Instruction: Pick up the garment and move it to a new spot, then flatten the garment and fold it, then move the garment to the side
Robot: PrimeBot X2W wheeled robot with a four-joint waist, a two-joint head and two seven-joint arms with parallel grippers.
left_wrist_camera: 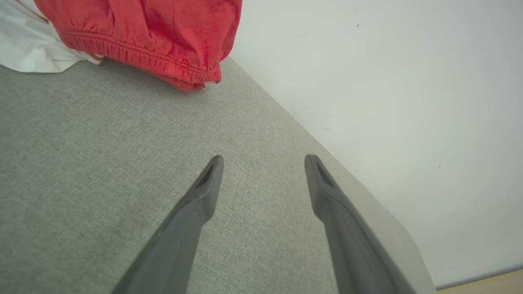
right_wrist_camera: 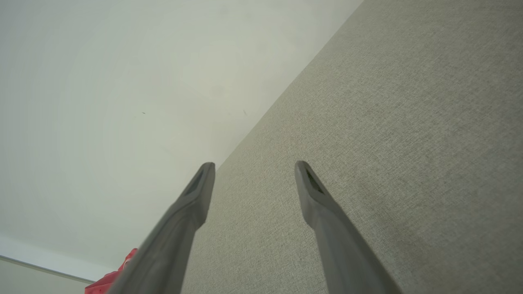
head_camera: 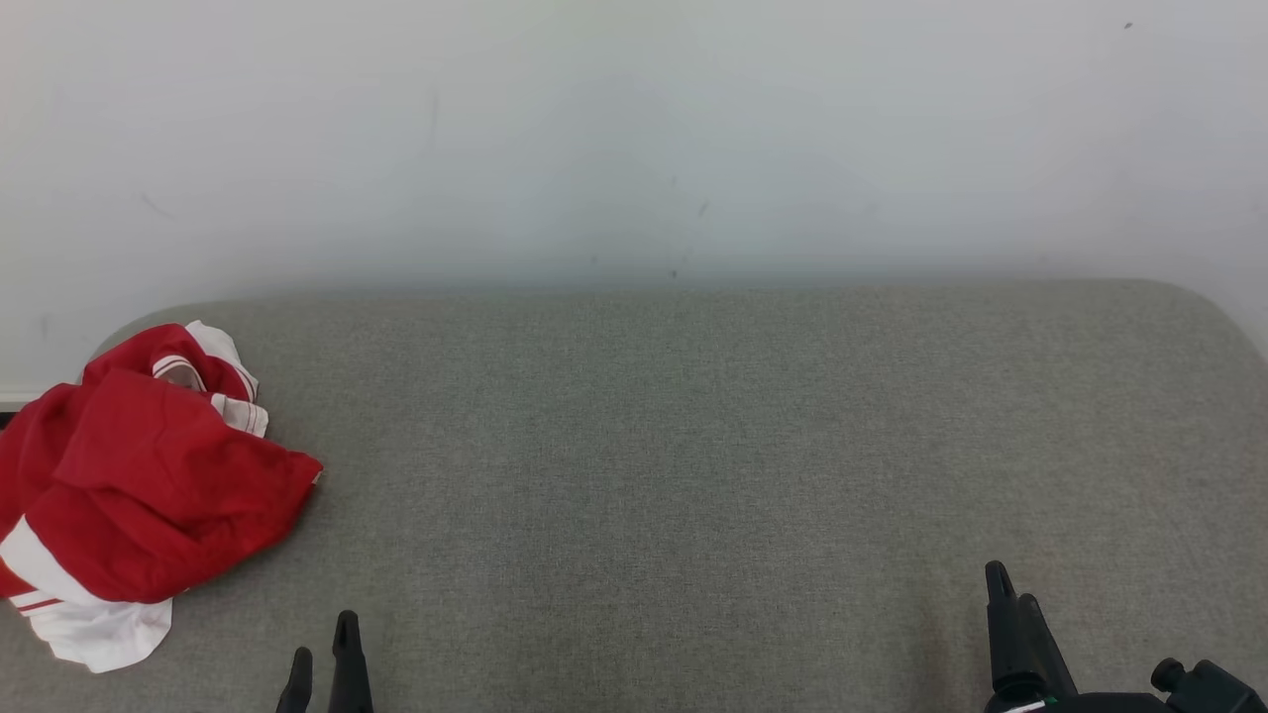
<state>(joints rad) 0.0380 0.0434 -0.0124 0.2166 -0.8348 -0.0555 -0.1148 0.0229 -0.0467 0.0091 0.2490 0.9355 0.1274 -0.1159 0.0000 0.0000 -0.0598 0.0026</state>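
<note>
**Crumpled garment (head_camera: 149, 475) sitting far left, nothing gripped**

The red-and-white garment is lying at the left edge of the grey table (head_camera: 693, 446), near the white wall (head_camera: 634, 139). The left gripper (left_wrist_camera: 263, 159) is hovering near it, fingers spread, holding nothing. The right gripper (right_wrist_camera: 254, 163) is hanging well apart on the other side, likewise spread and empty.

One garment (head_camera: 149, 485), red with white trim, is lying in a single crumpled heap. One table (head_camera: 693, 475), covered in grey cloth, is carrying it. Two end effectors are showing at the near edge: the left end effector (head_camera: 323, 636) and the right end effector (head_camera: 1010, 584). Each is showing two dark fingers (left_wrist_camera: 196, 204), four in all. One pale wall (head_camera: 634, 129) is standing behind.
</note>
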